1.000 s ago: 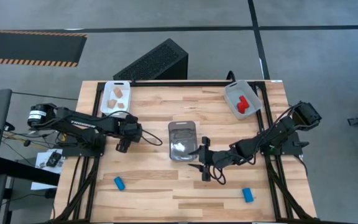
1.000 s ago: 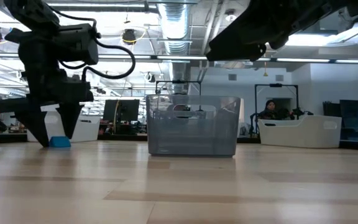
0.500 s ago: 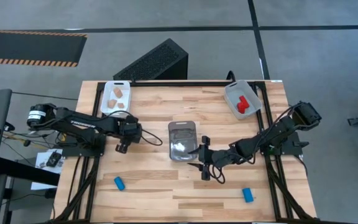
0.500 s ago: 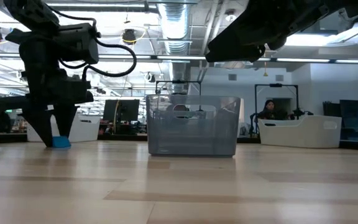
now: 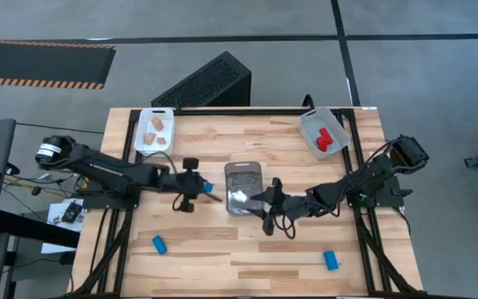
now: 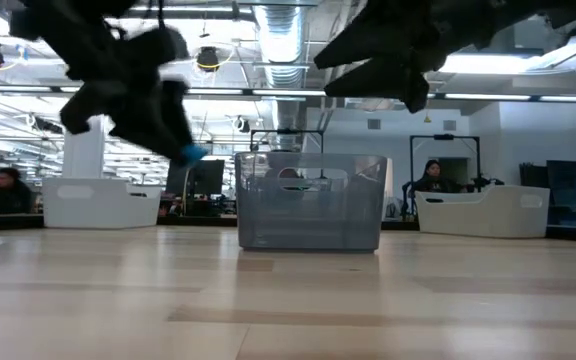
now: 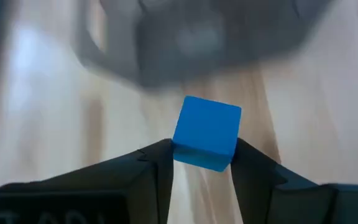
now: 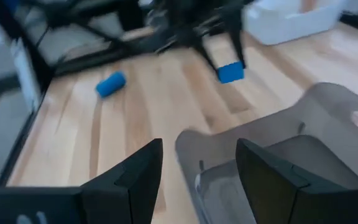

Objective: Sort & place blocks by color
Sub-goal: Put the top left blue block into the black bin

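Left gripper (image 5: pixel 209 188) pinching blue block (image 7: pixel 206 132), lifted off table (image 5: pixel 197 245), at 9 o'clock of clear tray (image 5: pixel 244 188). Right gripper (image 5: pixel 257 199) spread and empty at tray's 4 o'clock corner. Two blue blocks (image 5: pixel 159 244) lying at 7 and 5 o'clock.

We note the right gripper (image 8: pixel 194 171) with fingers spread above the clear tray's (image 8: pixel 272 143) near rim, the left gripper (image 8: pixel 229 62) (farther off) clamping a blue cube (image 8: pixel 230 72), a blue cylinder (image 8: pixel 110 84) on the table (image 8: pixel 135 106), a white tray (image 8: pixel 284 18) behind.
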Tool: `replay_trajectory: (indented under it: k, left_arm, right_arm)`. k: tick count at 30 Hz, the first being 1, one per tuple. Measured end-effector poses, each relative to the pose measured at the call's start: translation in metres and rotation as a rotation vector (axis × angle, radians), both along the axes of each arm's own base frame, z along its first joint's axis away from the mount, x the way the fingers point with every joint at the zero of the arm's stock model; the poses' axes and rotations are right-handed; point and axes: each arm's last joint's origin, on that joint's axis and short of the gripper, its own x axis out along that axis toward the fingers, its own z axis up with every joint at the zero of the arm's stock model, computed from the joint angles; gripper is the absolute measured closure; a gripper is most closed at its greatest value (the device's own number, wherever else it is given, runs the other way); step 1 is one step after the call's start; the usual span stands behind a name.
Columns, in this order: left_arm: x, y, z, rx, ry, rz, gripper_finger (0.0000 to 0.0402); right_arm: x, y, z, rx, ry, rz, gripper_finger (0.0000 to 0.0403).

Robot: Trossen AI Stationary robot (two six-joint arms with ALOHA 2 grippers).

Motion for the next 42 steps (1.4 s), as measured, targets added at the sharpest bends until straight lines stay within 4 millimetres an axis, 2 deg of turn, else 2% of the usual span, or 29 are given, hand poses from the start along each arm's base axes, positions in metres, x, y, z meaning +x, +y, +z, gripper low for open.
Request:
replay_trajectory:
  k: [7,10,14,16,20,23,33,38,42]
  left_arm:
    - [0.005,-0.049,0.028,0.402,-0.238,-0.010,0.0292]
    - [0.008,-0.064,0.038,0.474,-0.356,-0.004,0.0291]
    - [0.017,-0.079,0.037,0.506,-0.423,-0.054,0.0295]
    - [0.021,-0.082,0.031,0.547,-0.414,-0.058,0.0295]
    - [0.029,-0.084,0.019,0.665,-0.365,-0.034,0.0290]
    - [0.032,-0.086,0.014,0.686,-0.363,-0.024,0.0290]
    - [0.038,-0.089,0.027,0.630,-0.504,-0.009,0.0291]
    - [0.040,-0.088,0.029,0.622,-0.521,-0.026,0.0291]
    - [0.041,-0.086,0.029,0.598,-0.533,-0.054,0.0291]
  right_arm:
    - [0.013,-0.003,-0.002,0.209,-0.156,-0.120,0.0173]
    - [0.021,-0.008,-0.004,0.231,-0.221,-0.135,0.0173]
    - [0.036,-0.018,-0.001,0.220,-0.261,-0.144,0.0173]
    - [0.046,-0.020,0.005,0.213,-0.289,-0.149,0.0173]
    - [0.052,-0.020,0.011,0.197,-0.279,-0.140,0.0173]
    - [0.054,-0.020,0.012,0.197,-0.250,-0.160,0.0173]
    - [0.058,-0.029,0.015,0.217,-0.252,-0.187,0.0176]
    - [0.059,-0.031,0.015,0.227,-0.245,-0.156,0.0201]
    - [0.059,-0.031,0.015,0.219,-0.240,-0.144,0.0239]
